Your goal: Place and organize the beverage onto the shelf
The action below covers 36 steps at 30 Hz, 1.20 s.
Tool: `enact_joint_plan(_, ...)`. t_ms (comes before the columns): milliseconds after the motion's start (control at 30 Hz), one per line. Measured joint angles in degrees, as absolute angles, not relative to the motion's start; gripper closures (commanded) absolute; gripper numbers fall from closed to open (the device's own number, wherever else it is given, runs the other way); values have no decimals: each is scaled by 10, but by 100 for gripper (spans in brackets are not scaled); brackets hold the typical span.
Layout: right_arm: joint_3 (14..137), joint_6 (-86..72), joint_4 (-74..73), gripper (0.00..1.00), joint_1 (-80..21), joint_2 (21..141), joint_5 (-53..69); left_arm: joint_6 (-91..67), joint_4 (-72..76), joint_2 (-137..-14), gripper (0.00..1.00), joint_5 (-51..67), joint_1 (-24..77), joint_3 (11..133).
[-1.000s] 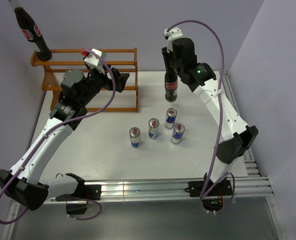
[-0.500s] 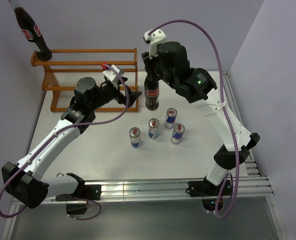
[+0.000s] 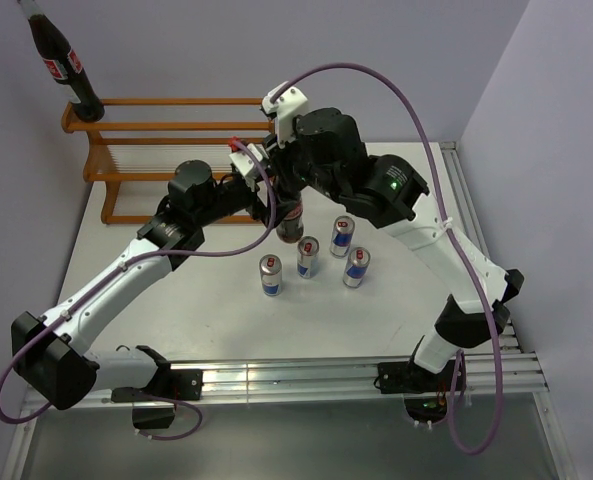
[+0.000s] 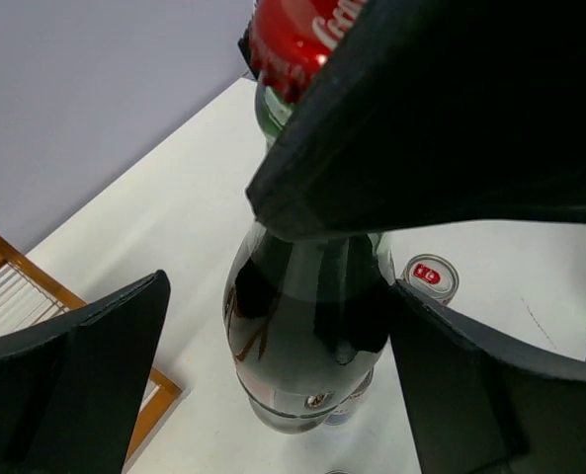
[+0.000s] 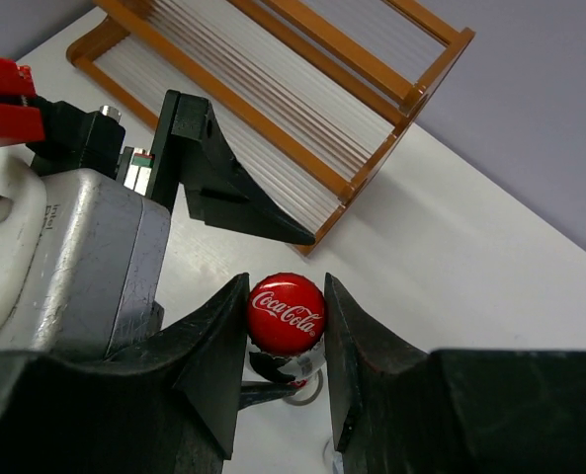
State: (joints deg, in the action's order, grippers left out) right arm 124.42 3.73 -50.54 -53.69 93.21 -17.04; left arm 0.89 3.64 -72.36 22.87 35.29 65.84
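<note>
Beverage in three spots, read from the left. Far left: first cola bottle [image 3: 68, 68], upright, base at the left end of the rearmost tier of the shelf [image 3: 191, 128], an orange-brown rack at the back-left of the white bench [image 3: 176, 300]. Just off the shelf's front right corner: left pincer [image 4: 281, 286], spread wide, one finger on each side of the dark body of the second cola bottle [image 4: 302, 346]. Clear gap on the shelf side, other finger just beside the glass, not gripping. Above it: right pincer [image 5: 285, 341], reaching in from the right, pinching that bottle's neck just under the red cap, a finger pressed against each side. Second cola bottle upright, near the middle of the bench, beside the shelf and not on it. Base well above the bench, not touching it. In front and to the right: four cans [image 3: 308, 257], blue and silver, upright on the bench, well apart from the shelf. One nearest the front and slightly left of the bottle, one below the bottle's base, two farther right, one behind the other.
</note>
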Motion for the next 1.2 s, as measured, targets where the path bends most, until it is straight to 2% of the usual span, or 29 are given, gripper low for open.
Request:
enact_joint_plan(233, 1237, 37, -497, 100, -547, 923, -182, 8, 36, -724, 26, 225, 360, 658)
enact_joint_plan(267, 1234, 37, -493, 100, -547, 921, -184, 8, 36, -724, 33, 224, 362, 658)
enact_joint_plan(333, 1232, 36, -490, 100, -548, 920, -187, 8, 36, -724, 56, 224, 365, 658)
enact_joint_plan(367, 1232, 35, -486, 100, -548, 920, -189, 9, 37, -724, 84, 222, 367, 658)
enact_joint_plan(400, 1232, 34, -486, 100, -548, 920, -190, 9, 38, -724, 100, 220, 369, 658)
enact_joint_plan(533, 1221, 34, -472, 97, -547, 916, -192, 1, 37, -724, 100, 193, 376, 661)
enact_joint_plan(567, 1217, 33, -465, 83, -547, 914, -194, -1, 36, -724, 100, 185, 378, 663)
enact_joint_plan(600, 1214, 33, -458, 78, -547, 912, -195, -1, 35, -724, 100, 175, 380, 666)
enact_joint_plan(633, 1213, 33, -451, 76, -546, 912, -195, -2, 34, -723, 100, 163, 382, 670)
enact_joint_plan(767, 1199, 40, -403, 53, -547, 904, -201, -6, 21, -722, 100, 119, 389, 695)
enact_joint_plan(867, 1200, 42, -365, 40, -547, 902, -212, -20, 3, -722, 100, 76, 388, 715)
enact_joint_plan(967, 1200, 44, -331, 32, -549, 887, -224, -26, -32, -726, 100, 14, 381, 732)
enact_joint_plan(1200, 1197, 46, -289, 27, -546, 843, -254, -30, -104, -759, 100, -77, 356, 784)
